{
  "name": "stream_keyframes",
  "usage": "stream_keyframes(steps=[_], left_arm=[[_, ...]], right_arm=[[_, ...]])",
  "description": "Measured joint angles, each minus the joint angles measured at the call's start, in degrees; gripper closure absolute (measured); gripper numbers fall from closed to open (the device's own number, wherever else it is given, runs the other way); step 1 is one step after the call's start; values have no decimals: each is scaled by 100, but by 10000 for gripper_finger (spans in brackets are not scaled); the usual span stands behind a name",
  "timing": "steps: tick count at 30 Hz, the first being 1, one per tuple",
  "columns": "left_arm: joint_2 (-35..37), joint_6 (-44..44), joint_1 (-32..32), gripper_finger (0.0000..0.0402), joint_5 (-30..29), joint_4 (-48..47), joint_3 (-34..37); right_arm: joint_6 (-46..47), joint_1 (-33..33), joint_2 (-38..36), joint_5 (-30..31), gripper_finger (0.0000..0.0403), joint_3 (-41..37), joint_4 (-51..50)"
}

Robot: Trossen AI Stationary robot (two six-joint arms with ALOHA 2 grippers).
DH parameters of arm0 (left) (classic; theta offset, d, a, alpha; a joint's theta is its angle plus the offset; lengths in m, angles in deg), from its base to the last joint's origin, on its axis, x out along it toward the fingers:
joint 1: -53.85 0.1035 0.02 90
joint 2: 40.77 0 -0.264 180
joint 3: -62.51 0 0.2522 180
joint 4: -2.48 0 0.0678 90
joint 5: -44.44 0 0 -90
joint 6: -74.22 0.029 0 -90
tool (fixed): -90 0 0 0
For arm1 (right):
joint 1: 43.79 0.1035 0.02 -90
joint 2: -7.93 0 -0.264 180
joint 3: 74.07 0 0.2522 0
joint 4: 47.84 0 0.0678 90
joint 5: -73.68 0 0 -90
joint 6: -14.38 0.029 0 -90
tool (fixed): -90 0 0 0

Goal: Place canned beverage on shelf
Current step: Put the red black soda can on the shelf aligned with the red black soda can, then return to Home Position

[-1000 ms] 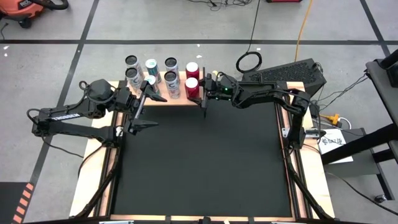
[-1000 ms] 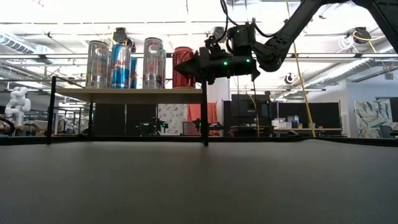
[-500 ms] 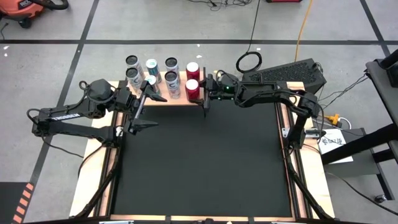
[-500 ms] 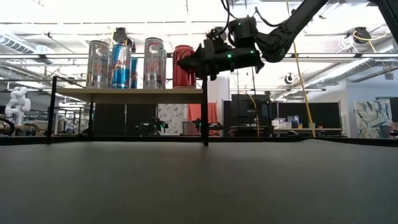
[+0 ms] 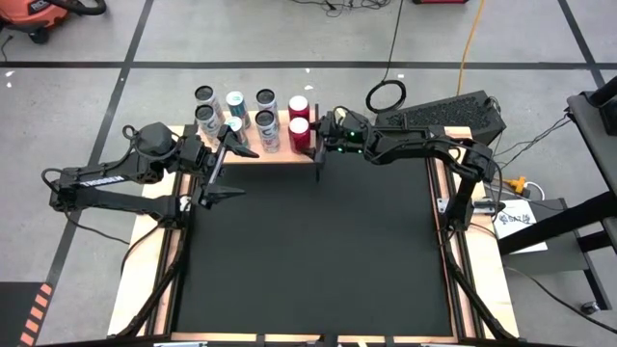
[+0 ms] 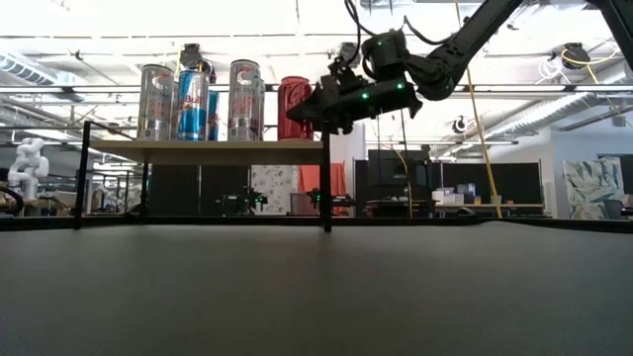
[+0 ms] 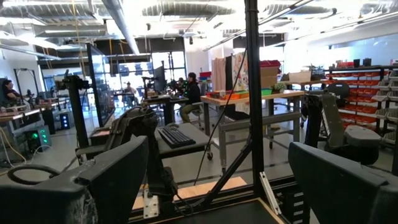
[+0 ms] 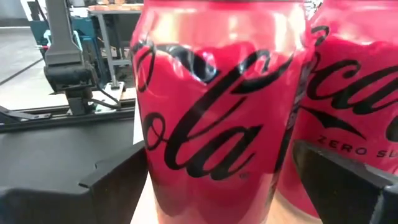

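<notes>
The shelf (image 5: 280, 154) stands at the table's far edge and carries several cans upright on their bases: silver ones (image 5: 265, 120), a blue one (image 6: 192, 104) and two red ones. My right gripper (image 5: 316, 138) is slanted slightly downward at the shelf's right end and open. Its fingers stand on either side of the nearer red can (image 8: 211, 124), which rests on the board (image 6: 198, 148); I see no finger closed on it. The second red can (image 8: 348, 93) stands just behind. My left gripper (image 5: 231, 172) hangs open at the shelf's left part, with nothing between its fingers.
A black frame post (image 7: 252, 93) rises beyond the table's right edge, across from my left gripper. A keyboard (image 5: 453, 111) and a cable loop (image 5: 386, 94) lie beyond the table's far right corner. The black mat (image 5: 308, 241) stretches toward the near edge.
My right gripper has tipped its fingers down from near level to a slight downward slant and stands a little higher beside the nearer red can. The can has kept its place on the shelf, and the gap between the fingers is unchanged.
</notes>
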Motion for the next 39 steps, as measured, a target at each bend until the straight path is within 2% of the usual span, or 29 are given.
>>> stream_keyframes(steps=[4,11,20,25,39], left_arm=[[0,-1,-1,13,0,0,0],[1,0,0,13,0,0,0],[2,-2,-2,13,0,-2,0],[0,-2,-1,13,0,0,0],[0,0,0,13,0,-1,0]], right_arm=[[93,0,0,-7,30,0,-7],[159,0,-13,-581,30,0,-9],[99,-32,-166,-566,30,9,-176],[23,-77,-173,-236,30,9,-551],[129,-81,-306,-290,30,9,-874]])
